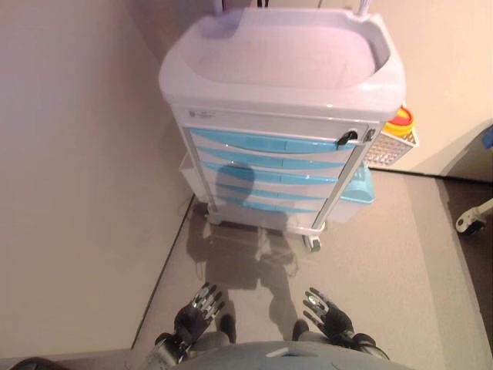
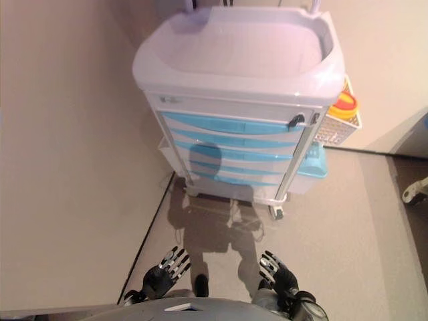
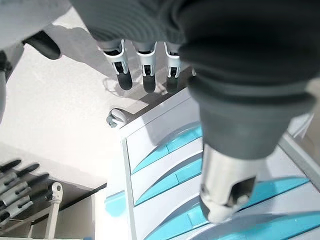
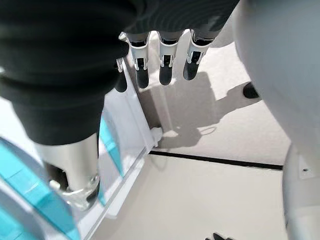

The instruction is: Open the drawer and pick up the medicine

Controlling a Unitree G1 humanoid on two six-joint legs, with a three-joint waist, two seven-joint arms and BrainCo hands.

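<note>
A white medical cart (image 1: pixel 277 54) stands ahead of me with several blue-fronted drawers (image 1: pixel 269 142) stacked in its front, all closed. No medicine shows in any view. My left hand (image 1: pixel 196 312) hangs low at the near left, fingers straight and empty. My right hand (image 1: pixel 327 312) hangs low at the near right, also open and empty. Both hands are well short of the cart. The left wrist view shows the drawer fronts (image 3: pixel 170 170) past my straight fingers (image 3: pixel 145 67). The right wrist view shows straight fingers (image 4: pixel 165 65) above the floor.
A wall runs along the left. A white wire basket (image 1: pixel 393 146) with a yellow and red container (image 1: pixel 400 122) hangs on the cart's right side, above a light blue bin (image 1: pixel 358 189). A chair caster (image 1: pixel 470 223) sits at the far right.
</note>
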